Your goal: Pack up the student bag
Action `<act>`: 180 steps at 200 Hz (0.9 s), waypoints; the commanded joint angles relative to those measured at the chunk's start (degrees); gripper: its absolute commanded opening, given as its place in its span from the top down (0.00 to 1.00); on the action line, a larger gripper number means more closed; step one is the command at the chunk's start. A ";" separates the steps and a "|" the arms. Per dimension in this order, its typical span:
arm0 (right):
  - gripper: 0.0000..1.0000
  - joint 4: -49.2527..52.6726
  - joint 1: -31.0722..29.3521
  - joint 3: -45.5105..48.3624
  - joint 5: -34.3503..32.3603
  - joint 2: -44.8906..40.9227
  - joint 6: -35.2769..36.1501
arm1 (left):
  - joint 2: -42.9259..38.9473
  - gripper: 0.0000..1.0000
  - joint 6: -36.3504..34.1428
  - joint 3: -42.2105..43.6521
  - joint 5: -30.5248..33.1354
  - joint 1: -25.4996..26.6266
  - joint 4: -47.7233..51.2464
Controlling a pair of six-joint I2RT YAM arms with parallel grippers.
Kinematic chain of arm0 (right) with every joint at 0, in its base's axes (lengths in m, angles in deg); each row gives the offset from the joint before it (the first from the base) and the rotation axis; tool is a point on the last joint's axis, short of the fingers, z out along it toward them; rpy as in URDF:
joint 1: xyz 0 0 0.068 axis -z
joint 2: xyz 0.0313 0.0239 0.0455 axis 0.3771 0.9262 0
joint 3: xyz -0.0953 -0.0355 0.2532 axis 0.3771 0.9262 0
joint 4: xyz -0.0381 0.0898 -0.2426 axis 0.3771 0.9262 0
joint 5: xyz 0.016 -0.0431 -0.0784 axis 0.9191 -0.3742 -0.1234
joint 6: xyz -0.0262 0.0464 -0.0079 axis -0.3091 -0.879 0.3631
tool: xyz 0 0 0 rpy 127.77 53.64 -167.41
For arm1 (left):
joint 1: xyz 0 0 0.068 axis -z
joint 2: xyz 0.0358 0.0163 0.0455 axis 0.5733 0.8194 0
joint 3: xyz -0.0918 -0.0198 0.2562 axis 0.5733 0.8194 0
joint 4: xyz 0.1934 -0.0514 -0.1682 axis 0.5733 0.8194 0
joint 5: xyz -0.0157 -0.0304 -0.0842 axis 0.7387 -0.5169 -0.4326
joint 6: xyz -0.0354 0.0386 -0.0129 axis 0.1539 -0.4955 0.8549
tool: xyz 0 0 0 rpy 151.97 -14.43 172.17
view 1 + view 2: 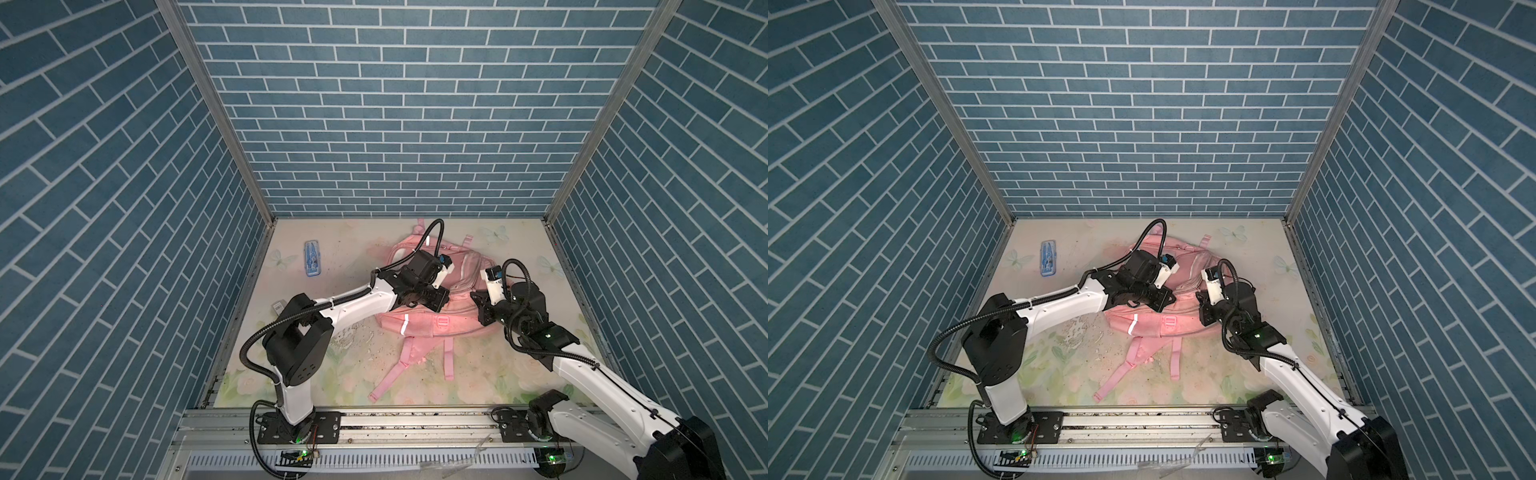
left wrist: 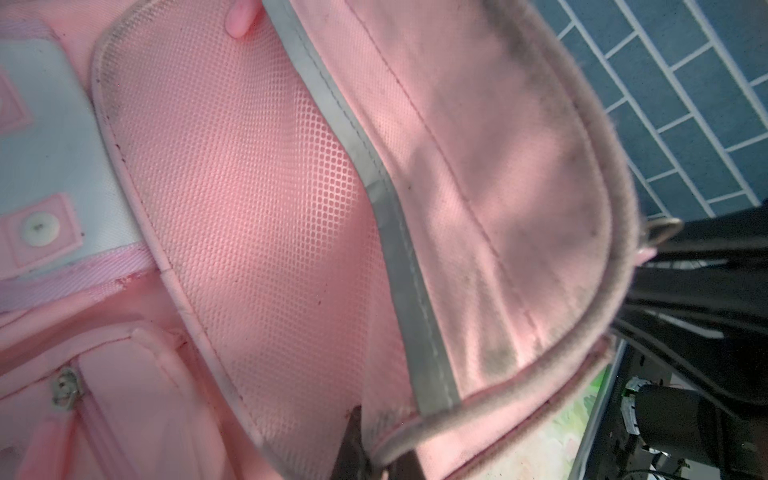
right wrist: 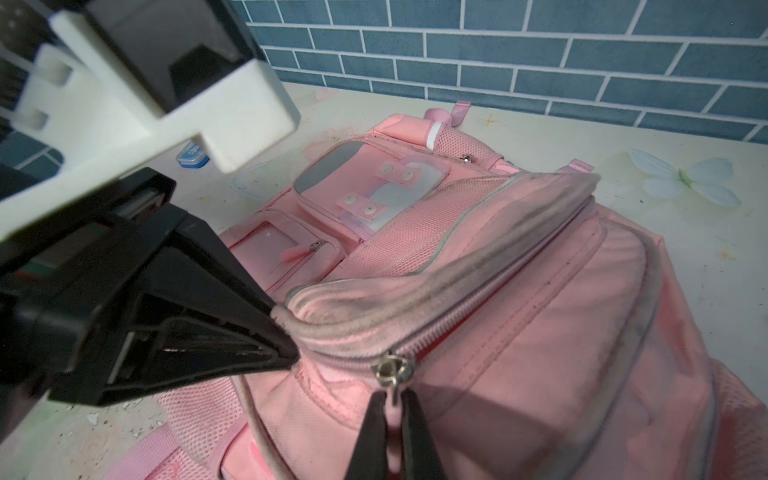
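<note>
The student bag point(image 1: 419, 328) point(image 1: 1150, 328), a soft pink backpack, lies flat at the middle of the table in both top views. My left gripper point(image 1: 442, 305) point(image 1: 1165, 303) point(image 2: 376, 457) is shut on the grey, soiled piping point(image 2: 540, 365) at the rim of its front flap; the right wrist view shows that gripper point(image 3: 286, 345) pinching the rim. My right gripper point(image 1: 473, 297) point(image 1: 1198, 297) point(image 3: 392, 415) is shut on the pink pull tab point(image 3: 392, 419) below the metal zipper slider point(image 3: 390, 370). The zipper beyond the slider gapes slightly, showing red.
A blue pencil case point(image 1: 312, 258) point(image 1: 1048, 259) point(image 3: 192, 156) lies at the back left of the table. A small grey item point(image 1: 277, 307) sits by the left wall. Pink straps point(image 1: 399, 370) trail toward the front edge. Blue brick walls close three sides.
</note>
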 commanded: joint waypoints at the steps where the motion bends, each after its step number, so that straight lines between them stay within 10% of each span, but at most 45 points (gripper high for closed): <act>1: 1.00 -3.22 -3.44 -0.01 5.63 1.80 1.00 | -1.80 1.00 3.61 -5.24 -2.37 1.95 -6.95; 72: 1.00 -4.05 -4.56 2.58 19.46 0.75 10.38 | -3.12 1.00 -0.57 -5.22 -1.29 1.74 -5.43; 180: 1.00 16.30 5.22 -7.45 8.25 -0.43 9.32 | -7.18 1.00 -5.51 2.63 4.22 -2.27 -0.38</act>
